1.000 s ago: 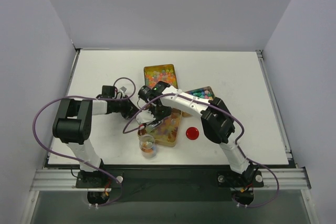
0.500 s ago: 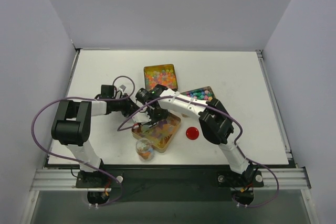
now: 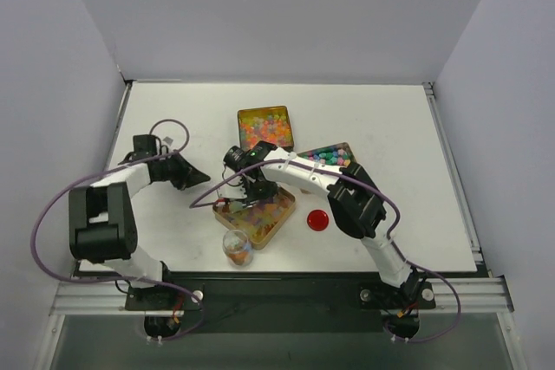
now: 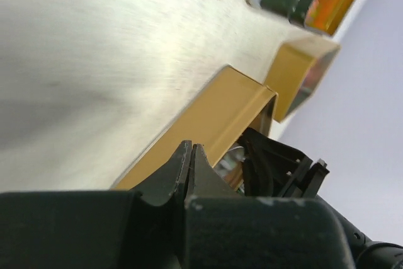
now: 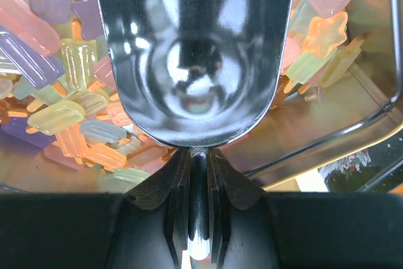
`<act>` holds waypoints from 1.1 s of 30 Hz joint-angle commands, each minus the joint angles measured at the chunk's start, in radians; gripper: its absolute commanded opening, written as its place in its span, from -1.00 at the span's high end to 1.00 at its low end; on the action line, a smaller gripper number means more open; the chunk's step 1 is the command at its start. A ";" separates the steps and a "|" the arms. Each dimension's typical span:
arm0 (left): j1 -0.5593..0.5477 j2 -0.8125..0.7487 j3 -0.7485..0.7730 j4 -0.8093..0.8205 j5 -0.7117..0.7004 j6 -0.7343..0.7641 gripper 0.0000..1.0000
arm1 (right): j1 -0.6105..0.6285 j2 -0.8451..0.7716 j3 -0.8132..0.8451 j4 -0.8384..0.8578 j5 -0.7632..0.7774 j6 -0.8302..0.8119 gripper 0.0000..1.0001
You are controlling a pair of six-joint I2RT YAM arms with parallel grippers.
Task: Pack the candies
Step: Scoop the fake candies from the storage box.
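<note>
The candies are pastel, translucent, ice-lolly-shaped gummies lying in a yellow tray near the front middle of the table. My right gripper is shut on the handle of a metal scoop, whose bowl hangs over the candies with one pale candy at its far end. From above, the right gripper sits over the tray's back part. My left gripper is shut and holds nothing, a little to the left of the tray. In the left wrist view the left gripper faces the tray's yellow wall.
A small clear jar with some candies stands in front of the tray. A red round lid lies to its right. Two more candy trays stand at the back and right. Purple cables loop off both arms.
My left gripper has drawn back to the left, away from the tray. The near tray has slid and turned leftward, with the right gripper and scoop staying over it.
</note>
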 commanded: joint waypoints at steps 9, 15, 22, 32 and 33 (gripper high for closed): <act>0.039 -0.146 -0.155 -0.291 -0.164 0.049 1.00 | 0.016 -0.063 -0.009 -0.005 0.131 -0.065 1.00; 0.017 -0.135 -0.235 -0.248 -0.160 0.008 1.00 | 0.042 -0.078 -0.028 -0.013 0.180 -0.130 1.00; -0.099 -0.124 -0.295 -0.048 -0.107 -0.110 1.00 | 0.072 -0.077 -0.049 -0.036 0.175 -0.148 1.00; -0.135 -0.083 -0.295 0.053 -0.076 -0.170 1.00 | 0.097 0.001 0.052 -0.056 0.061 -0.046 1.00; -0.133 -0.084 -0.296 0.049 -0.076 -0.170 1.00 | 0.094 0.012 0.064 -0.056 0.044 -0.035 1.00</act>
